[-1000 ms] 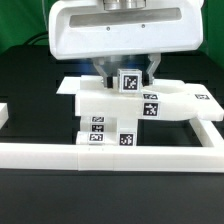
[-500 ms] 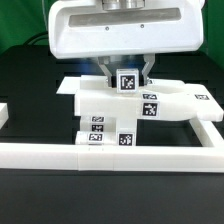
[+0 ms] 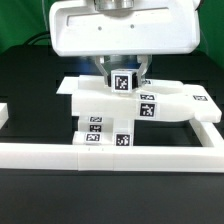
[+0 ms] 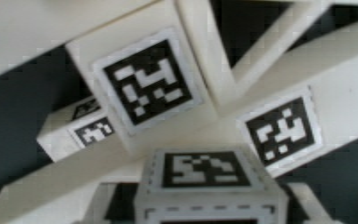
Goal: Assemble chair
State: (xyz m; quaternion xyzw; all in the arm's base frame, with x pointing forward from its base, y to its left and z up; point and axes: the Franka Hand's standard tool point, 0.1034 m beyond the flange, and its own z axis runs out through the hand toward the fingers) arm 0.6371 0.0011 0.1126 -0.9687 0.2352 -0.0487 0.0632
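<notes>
The partly joined chair (image 3: pixel 105 103) is a group of chunky white tagged parts, standing against the front border rail. It has a flat panel on top and tagged blocky pieces (image 3: pixel 98 132) below. My gripper (image 3: pixel 125 78) hangs straight over it, shut on a small tagged white block (image 3: pixel 123 82) that sits at the panel's top. In the wrist view the same block (image 4: pixel 202 168) sits between my two fingers (image 4: pixel 123 200), and my gripper (image 4: pixel 208 202) holds it above tagged chair panels (image 4: pixel 144 82). Whether the block touches the panel cannot be told.
A long white border rail (image 3: pixel 110 153) runs along the front and turns back at the exterior view's right (image 3: pixel 214 122). Another white piece (image 3: pixel 4 112) shows at the exterior view's left edge. The table is black.
The hand has stayed at about the same height, and the held block has shifted a little toward the exterior view's left. The chair parts have also shifted slightly that way.
</notes>
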